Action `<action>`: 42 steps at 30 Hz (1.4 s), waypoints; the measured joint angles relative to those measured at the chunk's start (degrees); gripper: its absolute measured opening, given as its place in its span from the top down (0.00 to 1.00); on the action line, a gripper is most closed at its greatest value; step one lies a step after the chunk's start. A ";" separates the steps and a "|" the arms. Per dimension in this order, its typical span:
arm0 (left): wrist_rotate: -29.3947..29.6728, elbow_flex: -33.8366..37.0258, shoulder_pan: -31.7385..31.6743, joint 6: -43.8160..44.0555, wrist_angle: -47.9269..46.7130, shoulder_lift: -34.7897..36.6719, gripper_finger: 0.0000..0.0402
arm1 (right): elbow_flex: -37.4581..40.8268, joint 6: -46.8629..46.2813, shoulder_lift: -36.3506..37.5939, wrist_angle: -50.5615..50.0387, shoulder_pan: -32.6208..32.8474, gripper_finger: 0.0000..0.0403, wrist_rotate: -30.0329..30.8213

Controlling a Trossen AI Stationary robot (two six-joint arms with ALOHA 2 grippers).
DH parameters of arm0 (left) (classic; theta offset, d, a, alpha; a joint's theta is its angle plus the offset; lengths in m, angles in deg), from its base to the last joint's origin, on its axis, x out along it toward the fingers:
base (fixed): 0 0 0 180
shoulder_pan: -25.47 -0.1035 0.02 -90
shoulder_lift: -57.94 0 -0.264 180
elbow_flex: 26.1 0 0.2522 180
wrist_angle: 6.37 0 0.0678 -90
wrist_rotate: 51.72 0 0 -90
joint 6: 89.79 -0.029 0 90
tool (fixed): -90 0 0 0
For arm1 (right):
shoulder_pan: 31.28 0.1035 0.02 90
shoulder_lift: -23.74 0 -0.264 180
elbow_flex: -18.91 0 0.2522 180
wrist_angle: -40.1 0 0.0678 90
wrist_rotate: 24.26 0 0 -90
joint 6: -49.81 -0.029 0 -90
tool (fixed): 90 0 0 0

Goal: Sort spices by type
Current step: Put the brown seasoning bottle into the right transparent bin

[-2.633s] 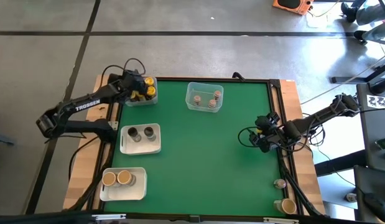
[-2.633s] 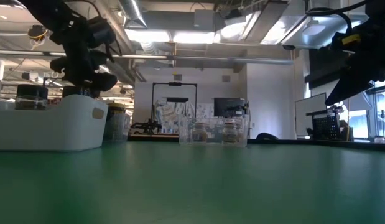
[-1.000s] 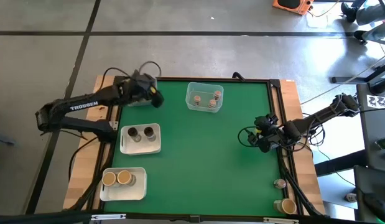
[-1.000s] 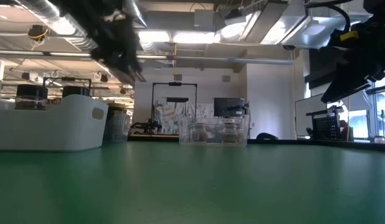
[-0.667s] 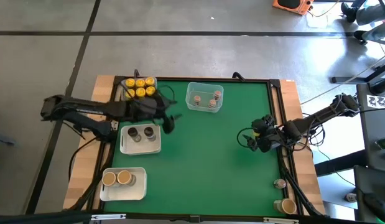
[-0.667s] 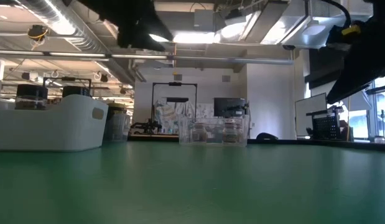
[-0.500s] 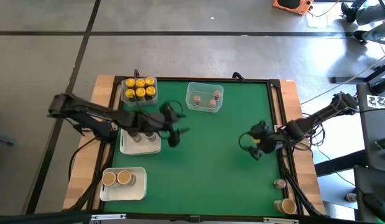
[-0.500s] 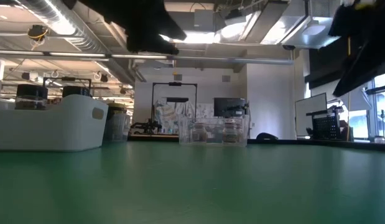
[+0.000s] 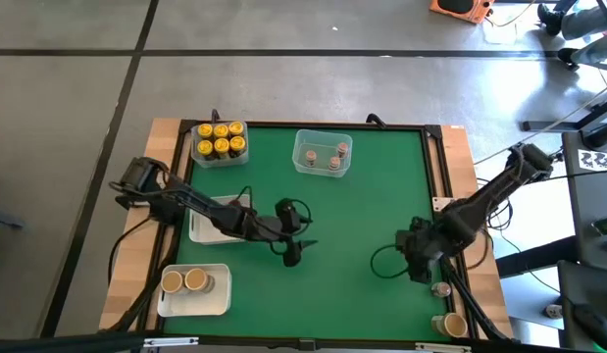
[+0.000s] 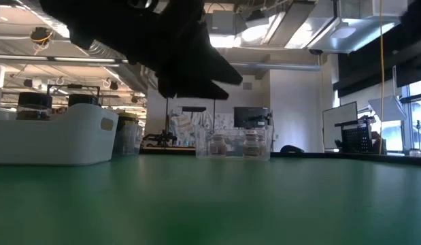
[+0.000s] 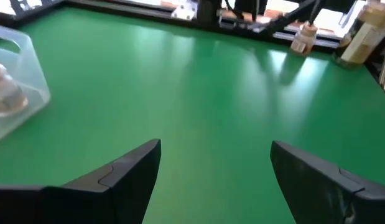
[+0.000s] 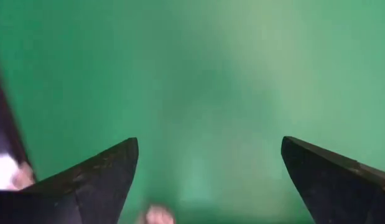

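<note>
My left gripper (image 9: 293, 251) hangs open above the green mat near the table's middle, with nothing between its fingers (image 11: 214, 155). My right gripper (image 9: 418, 271) is open too (image 12: 208, 155), over the mat by the right edge, a little short of a grey-pink-lidded jar (image 9: 440, 290). That jar and a tan-lidded jar (image 9: 455, 325) stand on the green mat at the near right corner. Yellow-lidded jars (image 9: 220, 141) stand in a clear tub at far left. Grey-pink-lidded jars (image 9: 334, 157) stand in another clear tub. Two tan-lidded jars (image 9: 184, 281) stand in a white tray.
A second white tray (image 9: 207, 227) lies at the left edge, largely covered by my left arm. The clear tub (image 10: 234, 145) and a white tray (image 10: 54, 139) show in the low view. Green mat (image 9: 362, 226) spreads between both grippers. Cables trail along the right rim.
My left gripper has swept from beside the yellow-lidded jars' tub at far left toward the table's middle and near side, its arm stretching out low across the white tray. My right gripper has moved toward the near edge, closer to the jars by the right rim.
</note>
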State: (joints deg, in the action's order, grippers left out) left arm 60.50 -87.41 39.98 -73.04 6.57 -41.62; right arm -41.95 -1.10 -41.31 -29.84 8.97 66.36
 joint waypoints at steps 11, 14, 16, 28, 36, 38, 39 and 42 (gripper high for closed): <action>0.08 0.00 1.29 2.97 0.97 -2.30 0.25 | -1.78 -5.75 -13.01 -6.09 4.27 0.03 -21.72; 0.08 0.00 1.68 2.86 1.35 -2.30 0.25 | -1.78 -8.80 -14.60 -3.71 7.69 0.03 -23.70; 0.18 0.00 1.74 2.84 1.37 -2.30 0.25 | -1.78 -10.80 -15.39 -1.45 10.11 0.03 -23.78; 0.91 0.00 1.74 1.96 1.26 -2.30 0.25 | -1.46 -13.62 -21.42 0.64 21.26 0.06 -22.41; 0.94 0.00 1.74 2.03 1.24 -2.30 0.25 | -1.46 -13.23 -21.85 1.55 21.21 0.39 -18.29; 0.94 0.00 1.74 2.11 1.26 -2.30 0.25 | -1.43 -13.31 -21.85 1.21 21.22 0.49 -18.05; 0.94 0.00 1.74 2.12 1.26 -2.30 0.25 | -1.43 -13.39 -21.87 0.89 21.20 0.54 -17.83; 0.94 0.00 1.74 2.14 1.25 -2.30 0.25 | -1.57 -13.43 -21.96 0.66 20.00 0.56 -17.97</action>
State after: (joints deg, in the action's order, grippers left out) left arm 61.44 -87.41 41.72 -70.90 7.82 -43.92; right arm -43.52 -14.53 -63.26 -29.18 28.97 48.39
